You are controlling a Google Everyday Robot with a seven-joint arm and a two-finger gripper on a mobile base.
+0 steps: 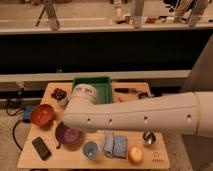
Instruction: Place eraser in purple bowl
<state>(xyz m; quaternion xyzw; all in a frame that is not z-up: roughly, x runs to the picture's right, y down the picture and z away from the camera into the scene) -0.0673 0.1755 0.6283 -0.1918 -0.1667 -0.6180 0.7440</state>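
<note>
Lying flat, blk eraser (41, 148), gripper behind arm (140, 117)

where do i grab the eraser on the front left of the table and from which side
Pinch the eraser across its narrow width at mid-length, coming straight down from above. It lies flat and slantwise on the table, so only its long edges offer a hold, and both look free. The purple bowl sits to its right. The gripper does not show; only the arm does.
</note>
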